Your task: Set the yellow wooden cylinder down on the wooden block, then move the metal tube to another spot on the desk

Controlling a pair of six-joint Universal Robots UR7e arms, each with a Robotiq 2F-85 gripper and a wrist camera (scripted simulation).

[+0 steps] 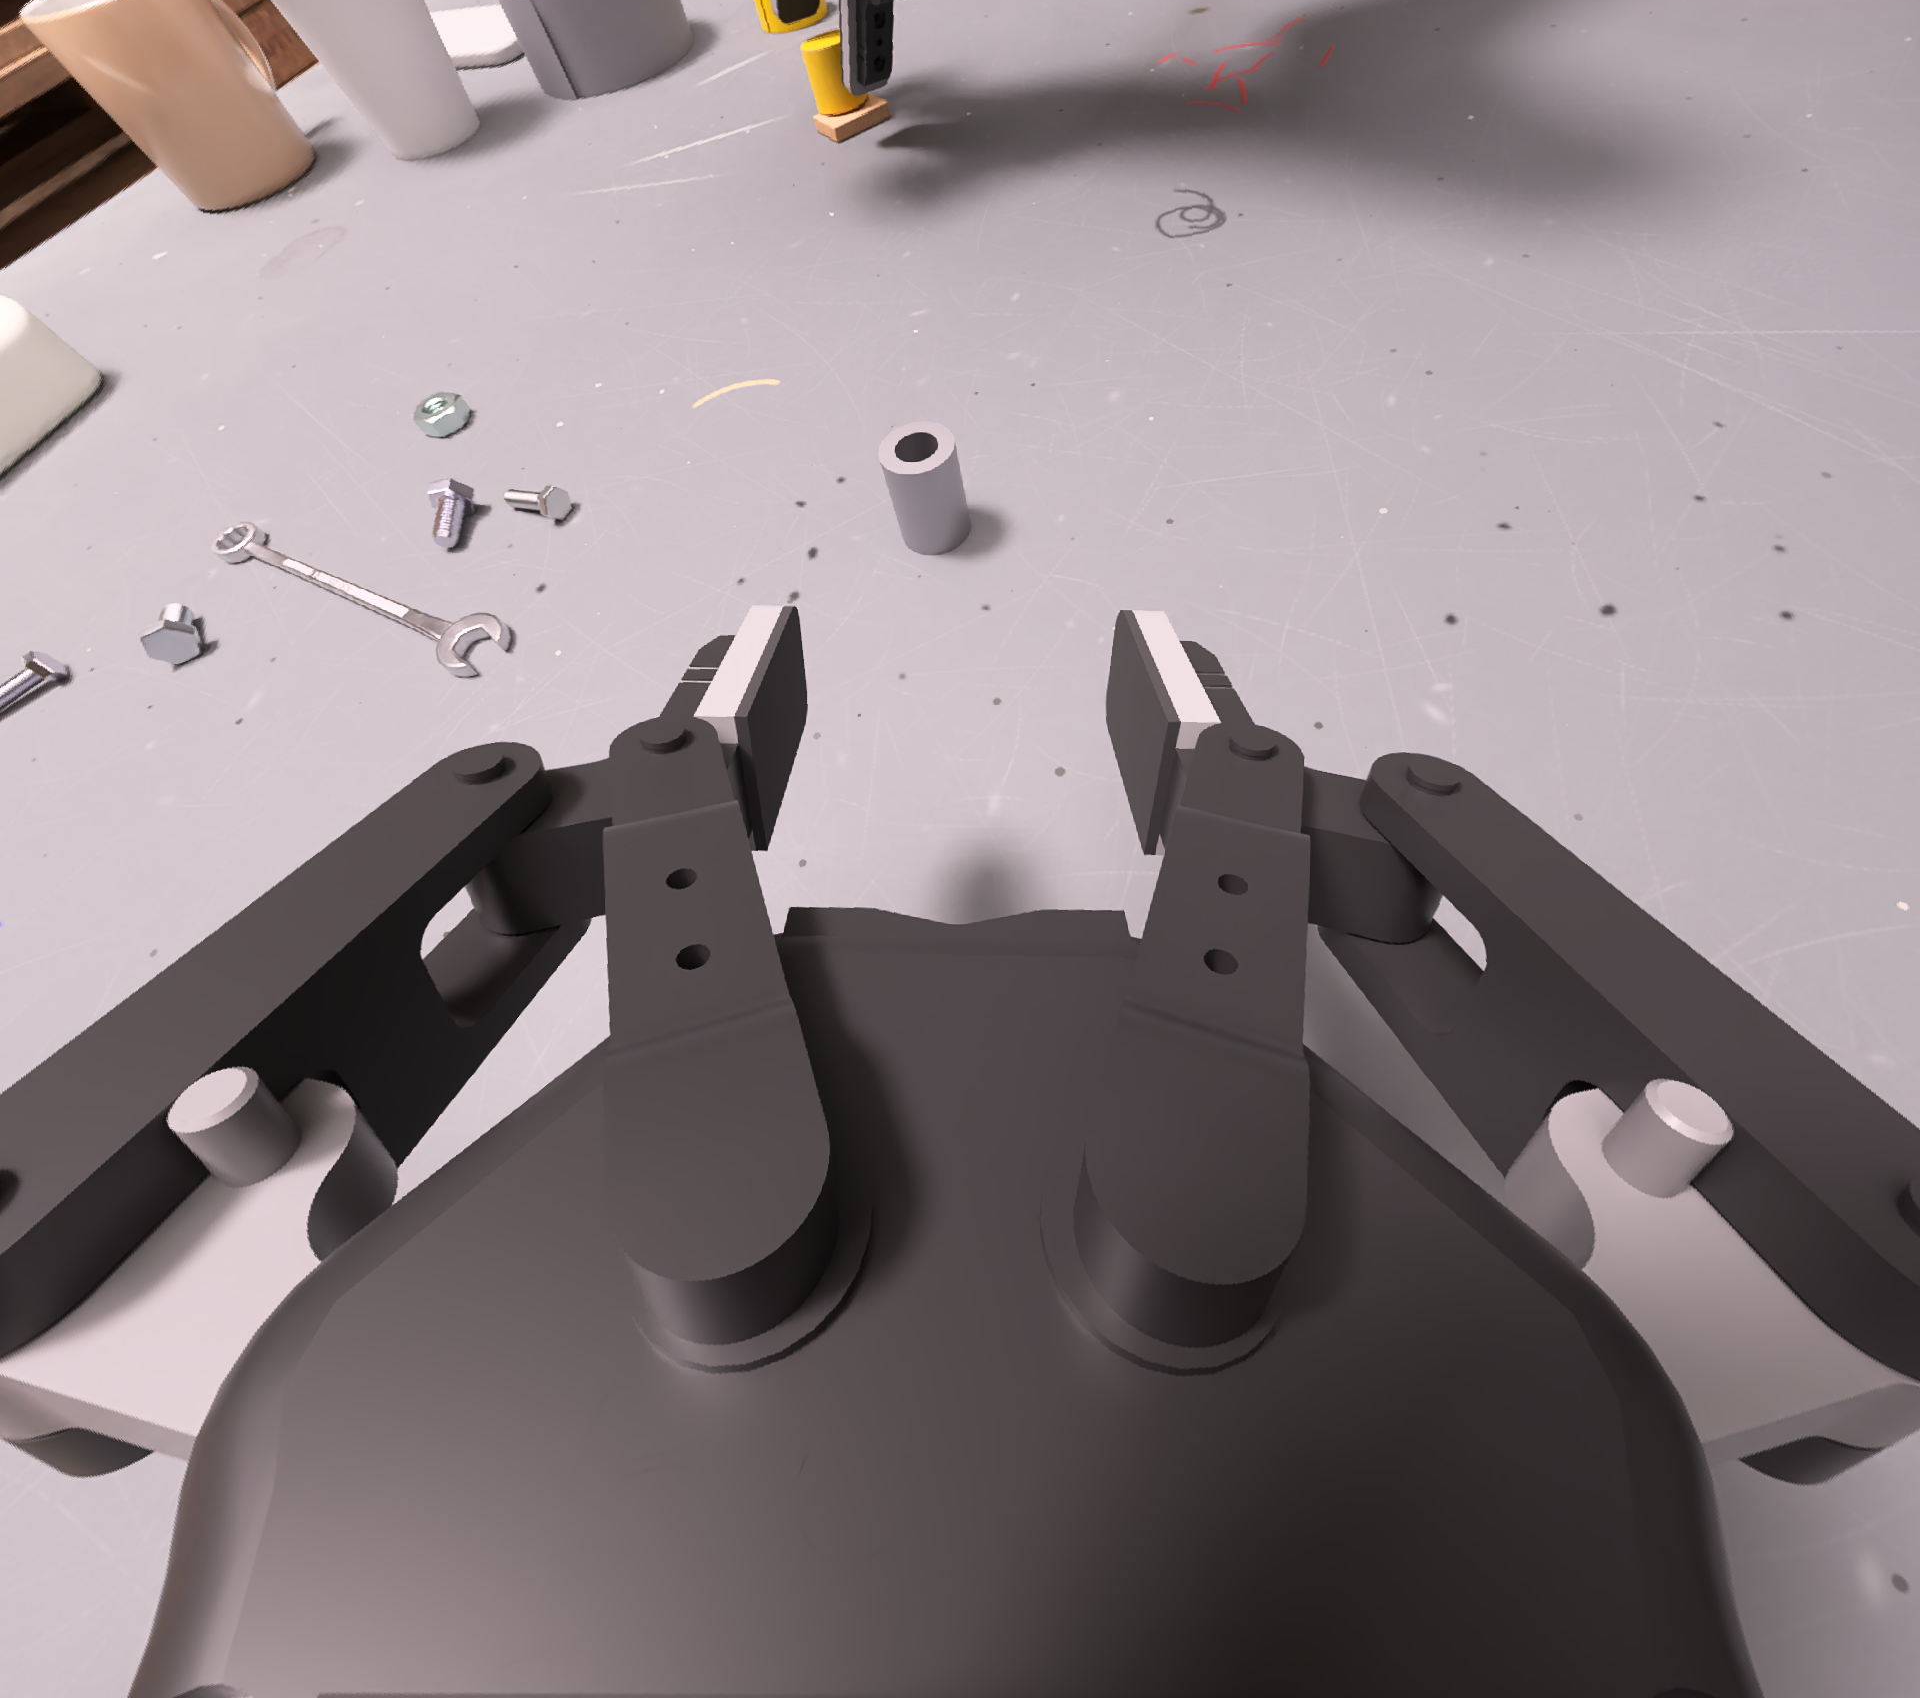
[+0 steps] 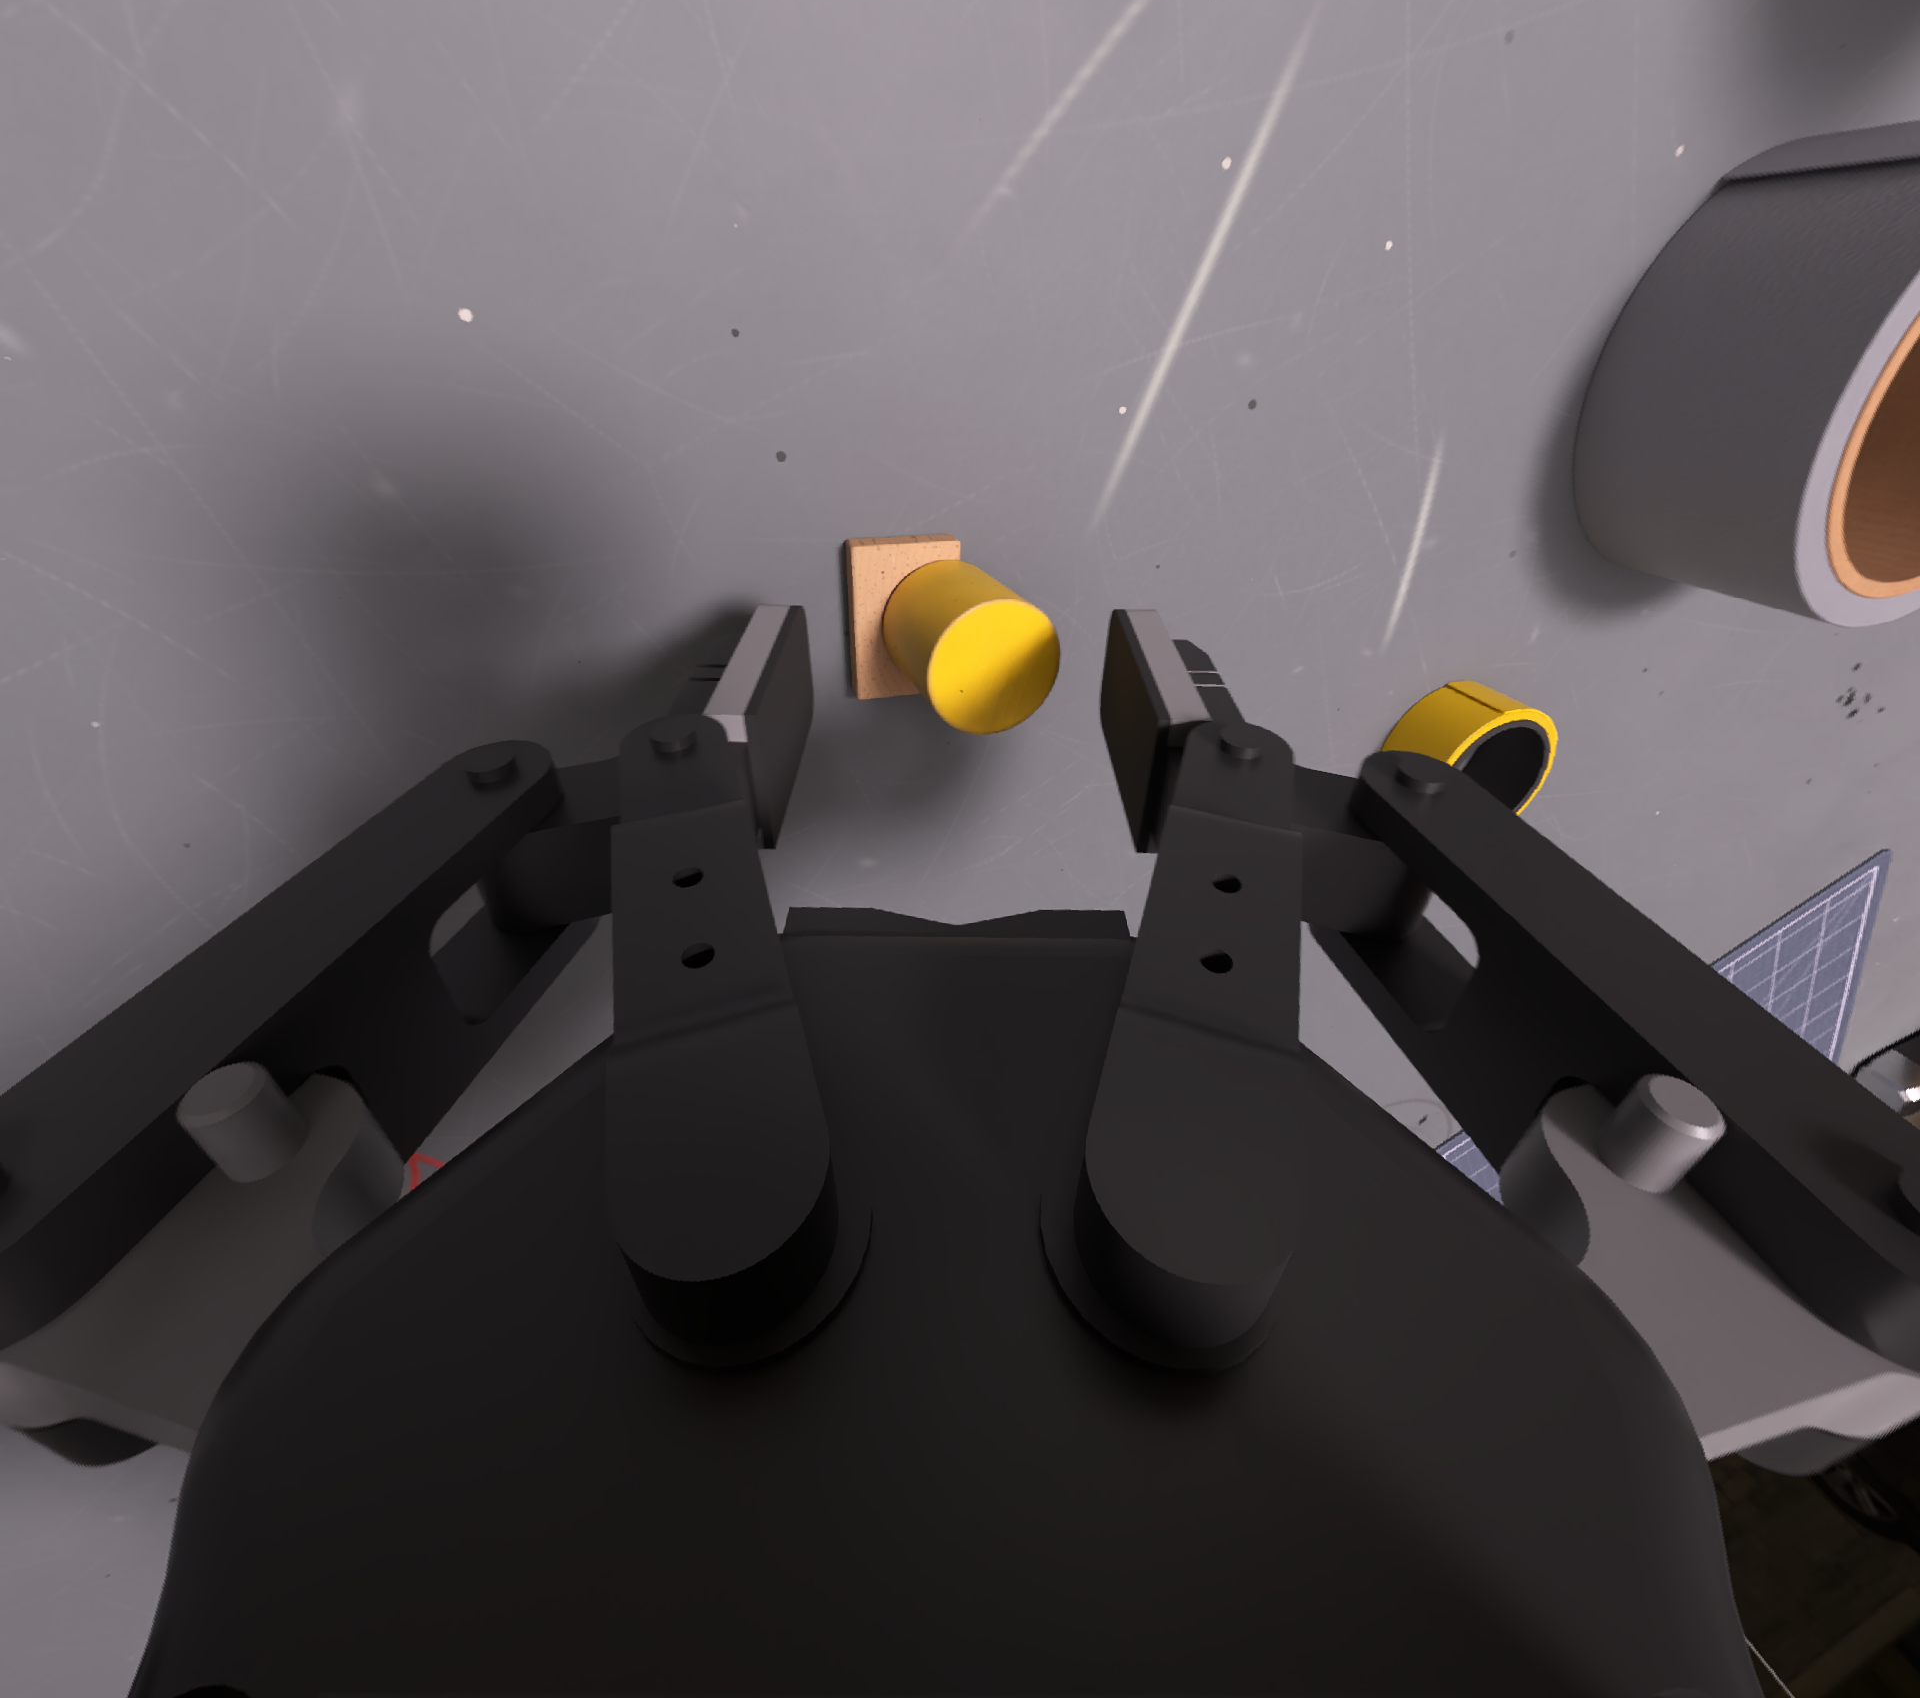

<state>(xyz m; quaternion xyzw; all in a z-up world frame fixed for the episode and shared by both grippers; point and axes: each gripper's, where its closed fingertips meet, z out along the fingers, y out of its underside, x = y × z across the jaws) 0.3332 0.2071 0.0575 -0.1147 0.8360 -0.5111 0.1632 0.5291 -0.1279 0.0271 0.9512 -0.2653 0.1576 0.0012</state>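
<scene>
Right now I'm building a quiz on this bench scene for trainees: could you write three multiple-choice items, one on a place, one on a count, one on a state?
1. Where does the yellow wooden cylinder stand?
A. On the square wooden block
B. Inside the grey tape roll
C. Beside the wrench

2. How many rolls of yellow tape show near that block?
A. None
B. One
C. Three

3. How does the grey metal tube rest on the grey desk?
A. Upright, free of both grippers
B. Clamped in the left gripper
C. Lying on its side

Answers:
1 A: the cylinder's base sits on the block, between the open fingers of the right gripper.
2 B: a single yellow tape ring lies behind the right gripper's finger.
3 A: its open end faces up, ahead of the open left gripper.
</scene>
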